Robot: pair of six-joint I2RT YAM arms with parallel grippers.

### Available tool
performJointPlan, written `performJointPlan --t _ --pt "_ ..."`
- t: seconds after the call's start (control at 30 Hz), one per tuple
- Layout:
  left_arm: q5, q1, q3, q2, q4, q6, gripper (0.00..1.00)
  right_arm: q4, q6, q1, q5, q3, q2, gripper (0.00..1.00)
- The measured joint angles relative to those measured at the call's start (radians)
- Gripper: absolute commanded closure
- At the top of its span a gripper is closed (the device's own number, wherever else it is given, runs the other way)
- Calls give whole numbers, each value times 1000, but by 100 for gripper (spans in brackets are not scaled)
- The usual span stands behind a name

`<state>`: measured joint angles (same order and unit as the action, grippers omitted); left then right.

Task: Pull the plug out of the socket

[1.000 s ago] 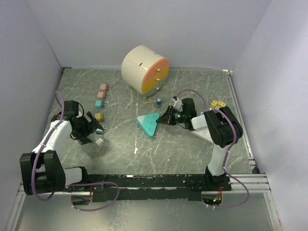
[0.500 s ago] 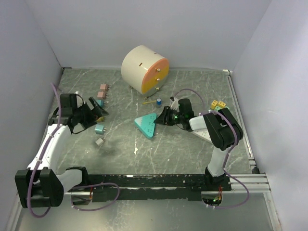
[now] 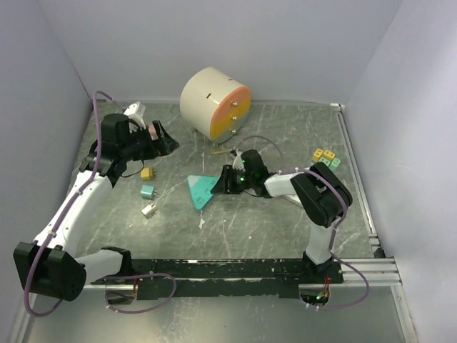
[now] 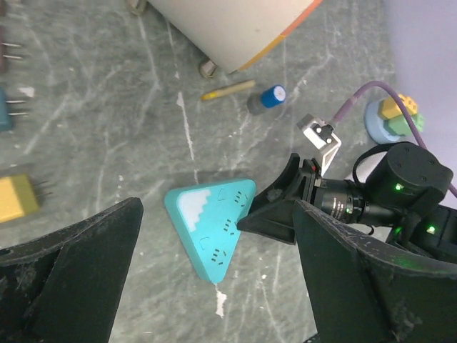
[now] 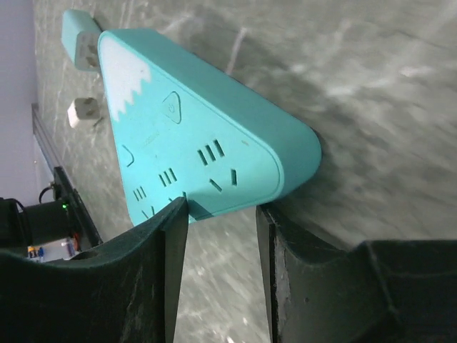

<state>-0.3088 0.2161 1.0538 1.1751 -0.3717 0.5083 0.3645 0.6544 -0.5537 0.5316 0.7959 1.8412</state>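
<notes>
Marble tabletop [image 3: 285, 214] | left end effector [image 3: 168, 138] wide apart | right end effector [image 5: 218, 212] apart at teal socket [image 3: 201, 191]

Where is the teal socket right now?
Top view: the teal socket lies mid-table, just left of the right pincer, with a small teal plug further left.

Soft, even light from above, no glare. Right wrist view: dark shadow hugging the teal socket [image 5: 214, 128]; tabletop [image 5: 371, 64] right of it smeared with blur. Overhead view sharp.
</notes>
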Motion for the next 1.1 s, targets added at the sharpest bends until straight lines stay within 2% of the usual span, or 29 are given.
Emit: performJointPlan --t 0.2,0.37,0.5,0.6,0.77,0.87,1.1 --pt "72 0 -10 -46 -11 -83 1 -40 60 -59 -14 134 88 56" --pt "81 3 -23 -88 -14 -108 0 -180 29 -49 -132 207 56 29" --pt "87 26 -23 -92 -15 -118 0 -320 -52 1 -281 217 -98 17" --pt "89 56 -23 -92 -16 -124 0 -393 -116 118 -369 220 -226 11" --pt "105 105 -23 -92 -22 -130 0 -499 -169 461 -545 225 -357 9" --pt "108 118 -23 -92 -22 -131 0 -536 -159 620 -644 198 -406 9" --pt "114 139 -27 -92 -21 -131 0 -541 -96 901 -696 141 -432 8"
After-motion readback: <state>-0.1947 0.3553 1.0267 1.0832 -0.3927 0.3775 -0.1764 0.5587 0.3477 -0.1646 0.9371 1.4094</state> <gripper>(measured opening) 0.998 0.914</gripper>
